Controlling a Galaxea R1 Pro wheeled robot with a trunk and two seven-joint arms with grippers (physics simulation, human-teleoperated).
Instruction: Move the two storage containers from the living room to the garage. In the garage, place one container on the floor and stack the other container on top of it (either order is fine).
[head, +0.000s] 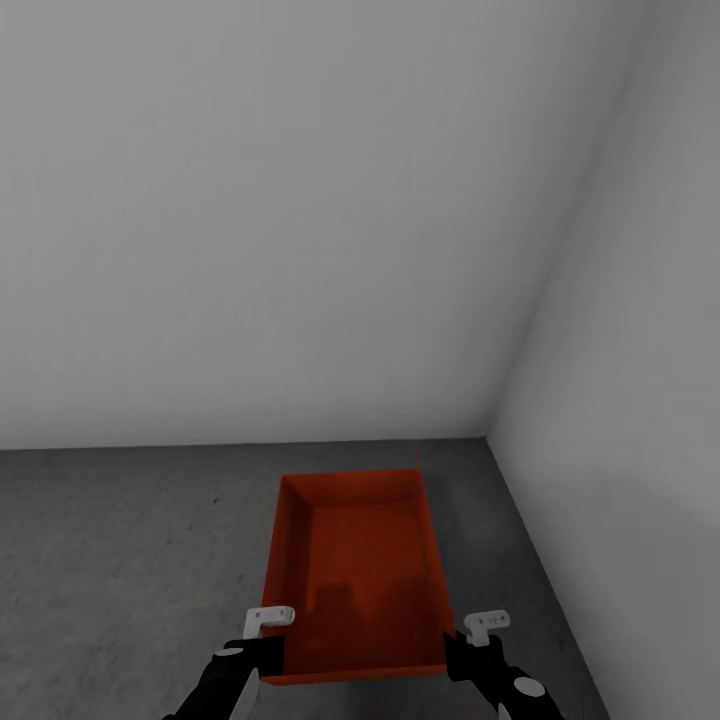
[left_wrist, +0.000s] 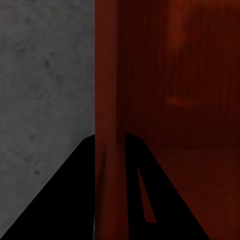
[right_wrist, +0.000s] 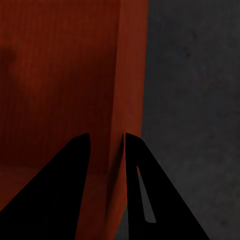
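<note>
Black, wedge-shaped fingers (left_wrist: 65, 195) of the left end effector (left_wrist: 110, 145) straddle a thin orange-red wall, one finger outside and one inside, closed down onto it. The right end effector (right_wrist: 107, 145) does the same on the opposite long wall, its dark tapered fingers (right_wrist: 55, 185) pinching the thin sheet between them.

From the head camera, the left end effector (head: 268, 640) and the right end effector (head: 470, 645) sit at the near corners of the storage container (head: 355, 560), each with a small white bracket on its black, glossy housing.

That container is an open-top rectangular bin with plain, thin, straight walls and a faintly ribbed flat bottom; its inside is darker toward the near end. Whether it rests on the floor or is held just above it cannot be told.

Beneath and around it spreads the floor (head: 120, 560), dark grey concrete with a rough, speckled grain. Smooth white walls (head: 300, 220) rise behind and at the right, meeting in a corner just beyond the bin's far right end.
</note>
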